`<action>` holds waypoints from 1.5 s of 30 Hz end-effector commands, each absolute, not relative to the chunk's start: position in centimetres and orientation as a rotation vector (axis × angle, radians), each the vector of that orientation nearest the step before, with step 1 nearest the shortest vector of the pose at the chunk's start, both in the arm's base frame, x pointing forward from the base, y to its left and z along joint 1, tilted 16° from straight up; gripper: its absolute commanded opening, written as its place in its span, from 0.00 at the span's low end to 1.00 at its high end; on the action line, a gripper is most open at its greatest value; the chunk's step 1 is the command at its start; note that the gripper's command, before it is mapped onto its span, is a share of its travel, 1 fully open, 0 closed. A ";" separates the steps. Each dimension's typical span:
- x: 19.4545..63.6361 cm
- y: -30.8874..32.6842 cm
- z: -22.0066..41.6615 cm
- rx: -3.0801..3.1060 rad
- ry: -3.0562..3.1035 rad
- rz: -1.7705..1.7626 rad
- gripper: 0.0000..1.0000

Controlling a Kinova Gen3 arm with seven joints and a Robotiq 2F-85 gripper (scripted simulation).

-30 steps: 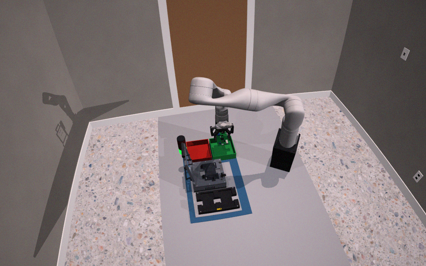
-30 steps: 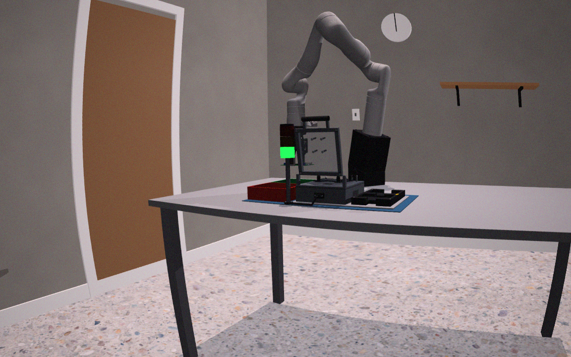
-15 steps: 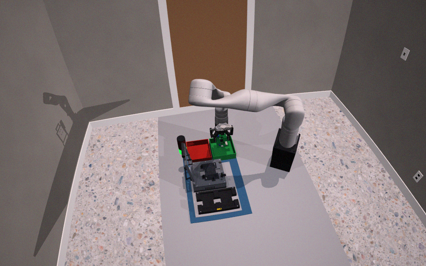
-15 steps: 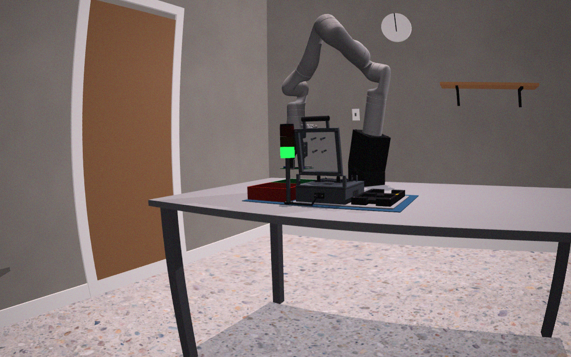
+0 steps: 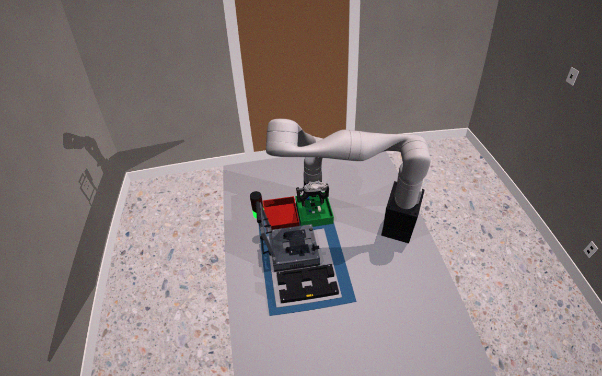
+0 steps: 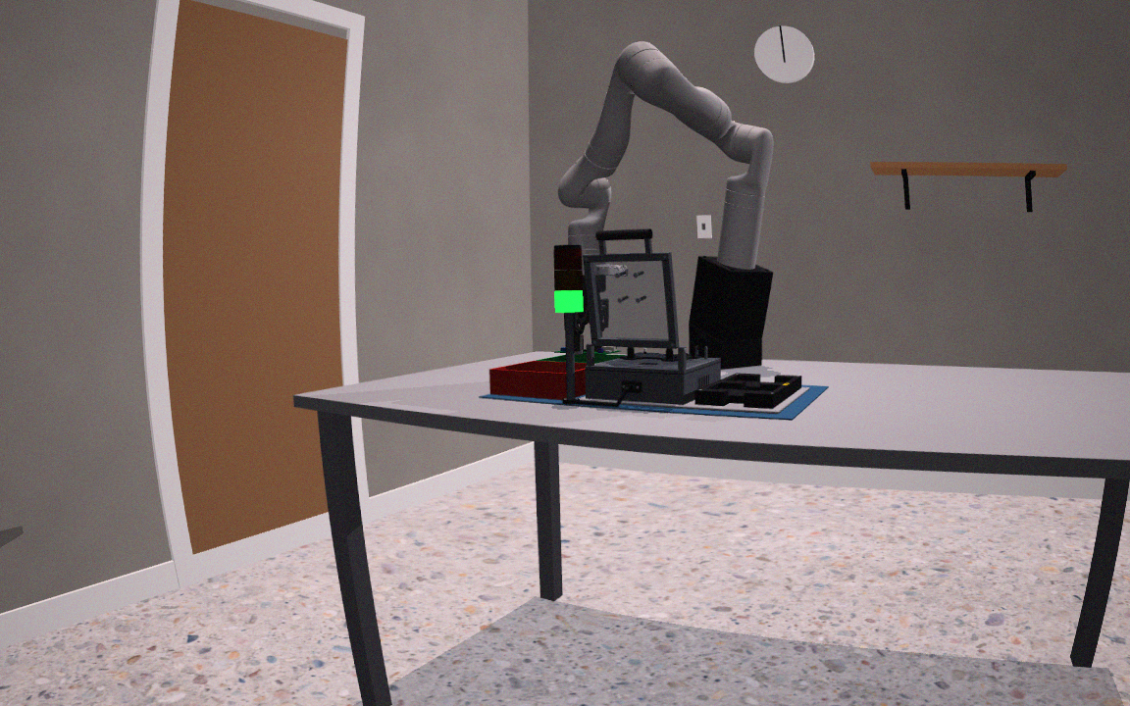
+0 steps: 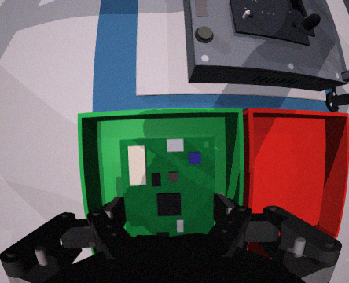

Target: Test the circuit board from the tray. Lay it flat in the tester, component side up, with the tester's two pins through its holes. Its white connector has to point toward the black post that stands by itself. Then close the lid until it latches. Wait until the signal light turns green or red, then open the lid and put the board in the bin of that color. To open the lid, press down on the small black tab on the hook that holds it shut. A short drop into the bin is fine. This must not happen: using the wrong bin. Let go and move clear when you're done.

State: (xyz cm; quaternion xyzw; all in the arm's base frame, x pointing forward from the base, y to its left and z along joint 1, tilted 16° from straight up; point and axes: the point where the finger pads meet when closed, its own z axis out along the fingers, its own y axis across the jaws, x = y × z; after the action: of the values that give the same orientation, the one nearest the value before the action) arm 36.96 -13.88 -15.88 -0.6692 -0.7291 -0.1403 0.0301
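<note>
My gripper points down over the green bin. It is shut on the circuit board, with a finger at each side edge. The board is level, component side up, within the bin's outline in the wrist view; its exact height above the bin floor is hard to tell. Its white connector is on the left in the wrist view. The signal light glows green. The tester holds no board, and its lid stands open.
The red bin stands beside the green one. The black tray holds no board and lies beyond the tester on the blue-bordered mat. The raised lid and light pole stand near the red bin.
</note>
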 end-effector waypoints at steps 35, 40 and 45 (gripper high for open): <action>37.0 -12.9 -20.1 -2.057 -2.242 -0.421 0.77; 37.0 -12.9 -20.1 -2.057 -2.242 -0.421 0.77; 37.0 -12.9 -20.1 -2.057 -2.242 -0.421 0.77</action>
State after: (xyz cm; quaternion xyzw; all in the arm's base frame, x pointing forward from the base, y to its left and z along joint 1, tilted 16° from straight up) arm 36.97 -12.85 -20.13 -0.6690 -0.7297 -0.1369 0.0355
